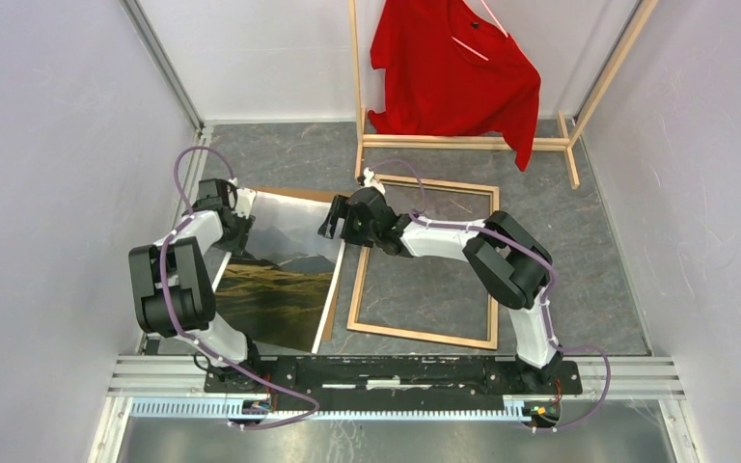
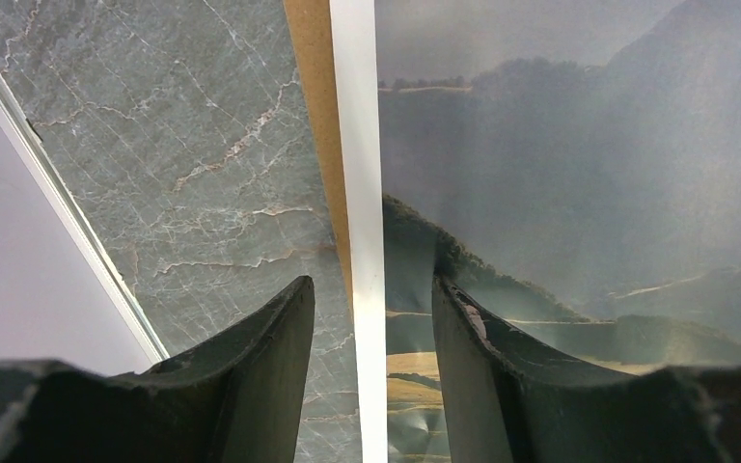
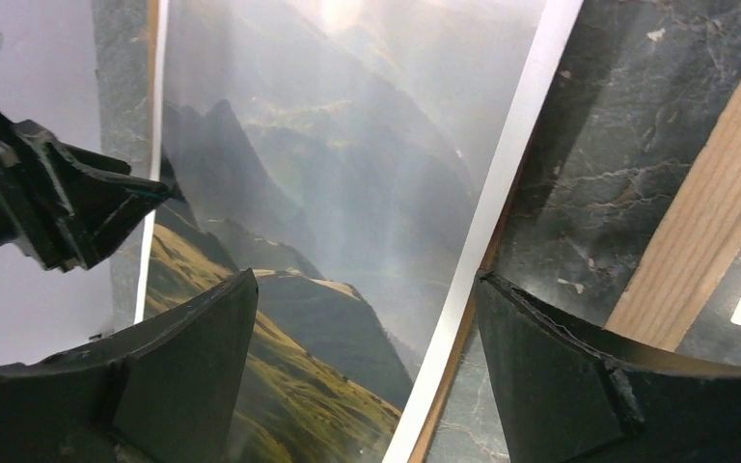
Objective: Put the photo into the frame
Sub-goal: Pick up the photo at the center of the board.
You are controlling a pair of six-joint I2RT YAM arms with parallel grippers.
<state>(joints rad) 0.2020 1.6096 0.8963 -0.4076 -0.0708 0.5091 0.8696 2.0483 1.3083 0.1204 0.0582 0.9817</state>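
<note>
The photo (image 1: 285,275) lies picture side up on the left part of the grey counter (image 1: 579,241). It rests on a thin brown board (image 2: 311,96) that shows as a strip past its far and left edges. The frame (image 1: 423,335) lies flat just to the right with its light wood side up. In the right wrist view a band of counter separates its rail from the board.

The left hand (image 2: 371,282) is at the photo's far left edge. It is partly open (a narrow gap), and the white border runs up between its fingers (image 2: 270,376). One finger is over the counter and board and the other is over the print. I cannot tell whether either tip presses down.

The right hand (image 3: 367,277) is at the far right edge of the photo and is spread wide. One finger is over the mountains and the other is over the counter beside the frame. The white border and the board's edge pass between them. It holds nothing.

At the back a red shirt (image 1: 453,68) hangs on a wooden rack (image 1: 463,143), well apart from both hands.
</note>
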